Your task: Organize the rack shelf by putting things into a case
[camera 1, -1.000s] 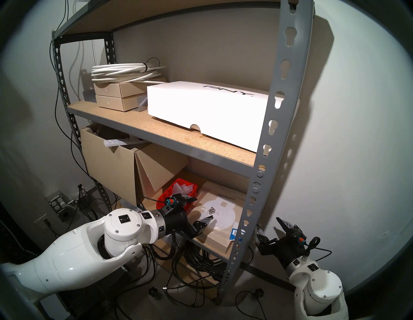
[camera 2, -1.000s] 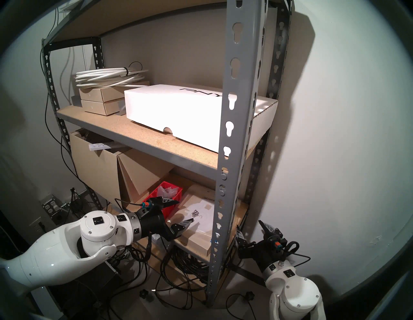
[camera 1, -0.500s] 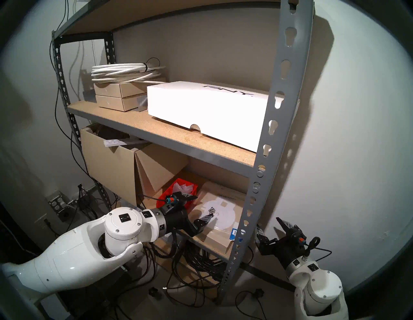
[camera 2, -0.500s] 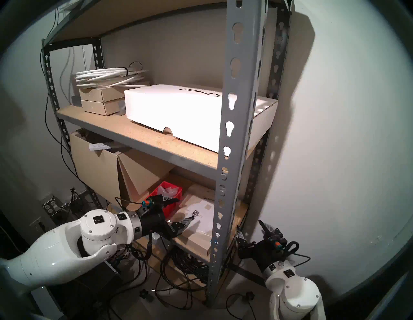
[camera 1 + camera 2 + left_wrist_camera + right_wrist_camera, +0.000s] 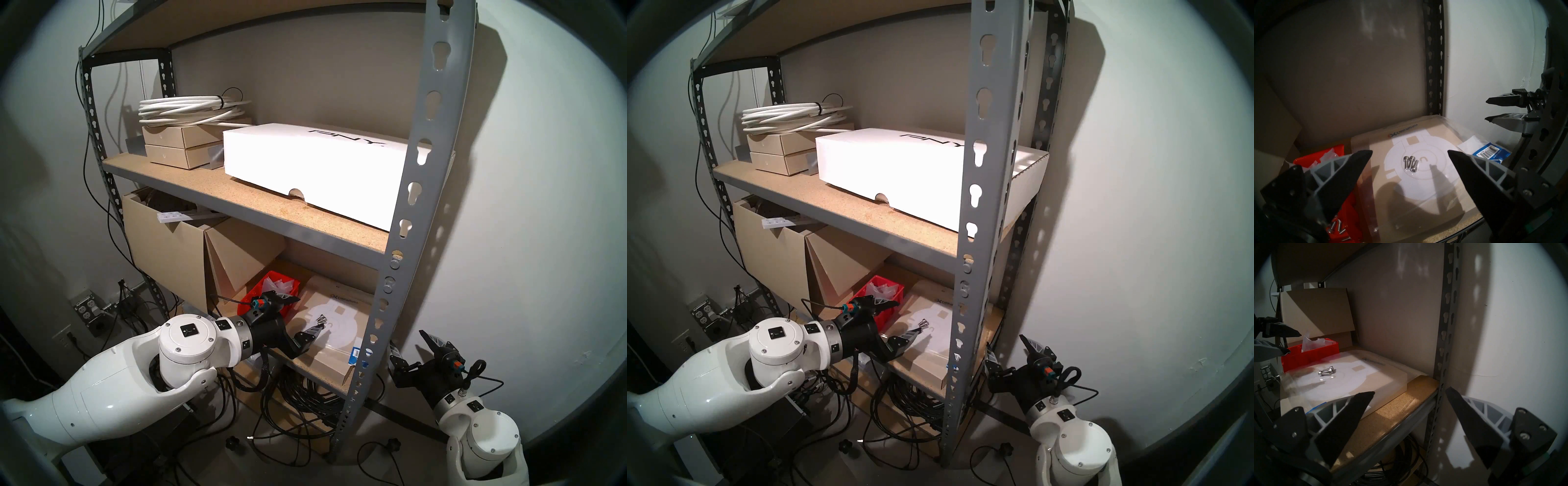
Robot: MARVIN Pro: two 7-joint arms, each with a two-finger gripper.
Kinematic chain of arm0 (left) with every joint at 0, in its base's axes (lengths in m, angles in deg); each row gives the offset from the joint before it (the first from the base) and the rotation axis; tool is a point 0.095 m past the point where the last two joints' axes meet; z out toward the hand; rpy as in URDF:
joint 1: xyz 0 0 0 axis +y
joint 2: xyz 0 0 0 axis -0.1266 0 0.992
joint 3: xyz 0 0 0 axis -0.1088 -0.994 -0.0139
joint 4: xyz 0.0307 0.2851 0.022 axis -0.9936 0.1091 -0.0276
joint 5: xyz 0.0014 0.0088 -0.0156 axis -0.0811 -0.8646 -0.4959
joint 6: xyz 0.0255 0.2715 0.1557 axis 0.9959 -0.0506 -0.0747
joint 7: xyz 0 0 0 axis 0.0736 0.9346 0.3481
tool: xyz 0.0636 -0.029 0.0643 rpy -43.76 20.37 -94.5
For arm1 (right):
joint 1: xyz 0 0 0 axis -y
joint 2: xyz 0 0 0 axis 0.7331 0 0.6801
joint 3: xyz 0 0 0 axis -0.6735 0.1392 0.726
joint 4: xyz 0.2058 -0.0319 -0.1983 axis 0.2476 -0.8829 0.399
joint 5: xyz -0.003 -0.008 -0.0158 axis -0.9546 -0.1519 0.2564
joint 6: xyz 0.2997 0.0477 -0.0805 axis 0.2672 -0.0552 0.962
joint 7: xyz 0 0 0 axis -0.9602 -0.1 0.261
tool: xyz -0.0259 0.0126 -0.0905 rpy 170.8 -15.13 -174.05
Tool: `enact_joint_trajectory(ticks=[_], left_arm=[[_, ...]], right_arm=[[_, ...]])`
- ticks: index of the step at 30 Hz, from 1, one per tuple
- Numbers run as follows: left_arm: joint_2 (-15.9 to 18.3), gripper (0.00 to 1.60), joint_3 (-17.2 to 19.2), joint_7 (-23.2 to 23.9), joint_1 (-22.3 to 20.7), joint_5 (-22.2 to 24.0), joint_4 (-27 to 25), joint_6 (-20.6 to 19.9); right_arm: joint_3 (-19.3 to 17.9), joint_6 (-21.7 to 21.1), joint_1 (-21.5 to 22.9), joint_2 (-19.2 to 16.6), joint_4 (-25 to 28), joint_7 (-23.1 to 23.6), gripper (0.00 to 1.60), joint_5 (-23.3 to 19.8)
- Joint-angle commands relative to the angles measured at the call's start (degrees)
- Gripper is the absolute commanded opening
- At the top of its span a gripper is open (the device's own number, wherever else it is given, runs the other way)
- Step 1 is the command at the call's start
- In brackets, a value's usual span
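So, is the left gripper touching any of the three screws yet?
Apart. In the left wrist view the left gripper has its jaws wide open, and the screws lie between and beyond the tips on the flat wrapped box, with clear space either side.

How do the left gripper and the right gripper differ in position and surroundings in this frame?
The left gripper reaches in over the lower shelf board; the right gripper sits outside the rack's front upright. The left gripper hangs just short of the three screws, beside the red bin; the right gripper has nothing near its fingers. Both are open and empty.
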State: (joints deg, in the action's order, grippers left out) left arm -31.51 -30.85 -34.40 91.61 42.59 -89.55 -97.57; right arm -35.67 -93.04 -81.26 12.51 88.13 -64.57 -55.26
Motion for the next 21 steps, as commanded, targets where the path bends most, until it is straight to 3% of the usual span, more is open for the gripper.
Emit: enact_joint_trajectory(ticks=[1, 10, 11, 12, 13, 16, 21], left_arm=[[0.09, 1.60, -1.07, 0.93, -1.65, -2.90, -0.28, 0.23], [-1.33, 1.54, -3.02, 2.13, -3.76, -5.30, 1.85, -0.13], [-1.56, 1.46, -3.37, 2.42, -4.22, -5.65, 2.21, -0.36], [-1.67, 1.14, -3.54, 2.50, -4.40, -5.84, 2.40, -0.38], [-1.65, 1.10, -3.97, 2.78, -4.81, -6.72, 2.64, -0.26], [-2.06, 1.27, -4.30, 3.06, -5.22, -6.86, 3.25, -0.48], [-2.57, 1.24, -5.10, 4.78, -6.46, -7.32, 4.56, -0.86]], right_arm=[[-0.06, 0.24, 0.32, -0.05, 1.20, -0.04, 1.60, 0.02], [-0.08, 0.25, 0.33, -0.01, 1.20, 0.00, 1.60, 0.05], [-0.08, 0.25, 0.33, 0.00, 1.19, 0.01, 1.60, 0.05], [-0.08, 0.25, 0.33, 0.00, 1.19, 0.01, 1.60, 0.06], [-0.09, 0.25, 0.33, 0.01, 1.19, 0.02, 1.60, 0.06], [-0.09, 0.25, 0.33, 0.02, 1.19, 0.03, 1.60, 0.07], [-0.10, 0.25, 0.34, 0.05, 1.19, 0.05, 1.60, 0.08]])
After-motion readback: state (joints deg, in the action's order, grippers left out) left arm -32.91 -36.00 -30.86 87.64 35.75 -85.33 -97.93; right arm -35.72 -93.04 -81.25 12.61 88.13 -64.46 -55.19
